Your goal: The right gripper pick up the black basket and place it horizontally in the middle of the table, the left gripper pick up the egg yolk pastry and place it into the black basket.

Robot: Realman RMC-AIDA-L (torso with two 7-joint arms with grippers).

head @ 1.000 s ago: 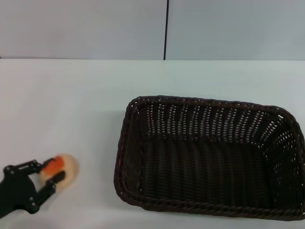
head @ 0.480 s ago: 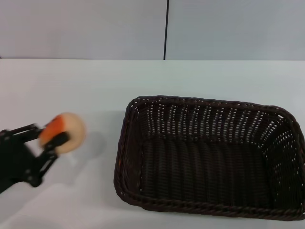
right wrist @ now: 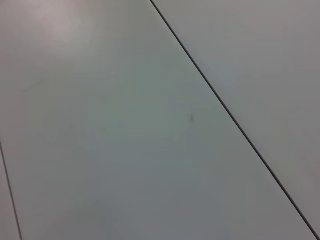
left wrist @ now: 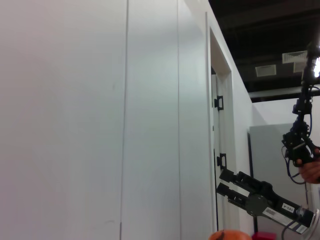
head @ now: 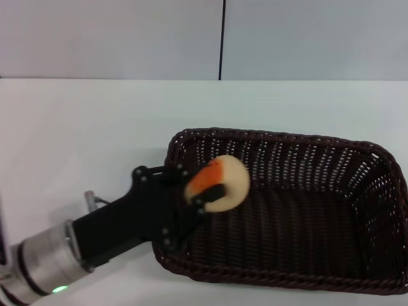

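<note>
The black basket (head: 382, 280) lies horizontally on the white table (head: 95, 127), right of centre in the head view. My left gripper (head: 194, 188) is shut on the egg yolk pastry (head: 224, 185), a cream bun with an orange-red patch. It holds the pastry in the air over the basket's left end, just inside the rim. An orange edge of the pastry (left wrist: 227, 235) shows in the left wrist view. My right gripper shows at the lower right of the left wrist view; the right wrist view shows only wall panels.
The grey wall with a dark vertical seam (head: 222, 38) stands behind the table. The table's left half is bare white surface. In the left wrist view my right gripper shows in front of a doorway (left wrist: 220, 150).
My left gripper has lifted the pastry off the table at the left and carried it right, from beside the basket to over its left end.
</note>
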